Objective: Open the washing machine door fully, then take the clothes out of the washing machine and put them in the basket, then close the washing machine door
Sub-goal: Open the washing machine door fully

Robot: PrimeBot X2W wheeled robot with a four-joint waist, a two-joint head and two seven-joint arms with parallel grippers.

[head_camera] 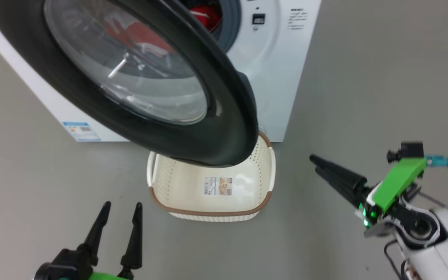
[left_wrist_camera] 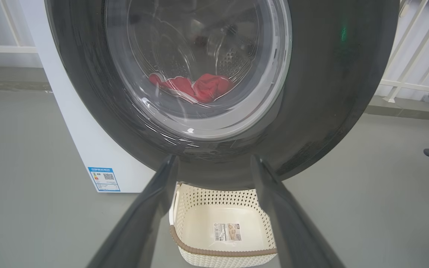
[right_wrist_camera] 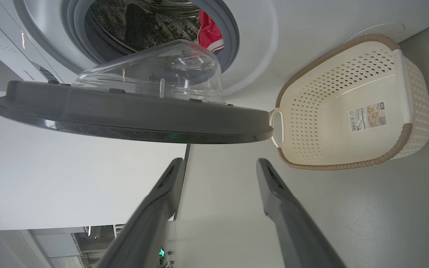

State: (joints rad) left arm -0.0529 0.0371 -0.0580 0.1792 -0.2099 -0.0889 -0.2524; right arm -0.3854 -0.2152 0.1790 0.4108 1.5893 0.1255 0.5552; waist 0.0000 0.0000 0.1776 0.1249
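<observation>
the washer (head_camera: pixel 278 77) won't move, so its door (head_camera: pixel 224 128) is your main hazard. it stands out roughly square to the front, not yet swung fully back by my judgement, and its lower rim hangs over the back of the basket (head_camera: pixel 208 213). if you reach for the drum (right_wrist_camera: pixel 125 18) now, your forearm may knock the door, or the door may drift into your path.

the basket sits just in front of the washer, and a nudge could slide it. the clothes (left_wrist_camera: pixel 199 87) lie in the drum. dragged over the seal (head_camera: pixel 232 19), they could snag or drop short.

the left gripper (head_camera: pixel 123 204), low before the basket, and the right gripper (right_wrist_camera: pixel 220 162), off to its right, are both spread wide and hold nothing.

the floor (head_camera: pixel 344 97) is smooth grey, likely slippery under light plastic. a white railing (left_wrist_camera: pixel 412 52) stands behind, and there is a blue label (head_camera: pixel 81 131) on the washer's lower corner.
</observation>
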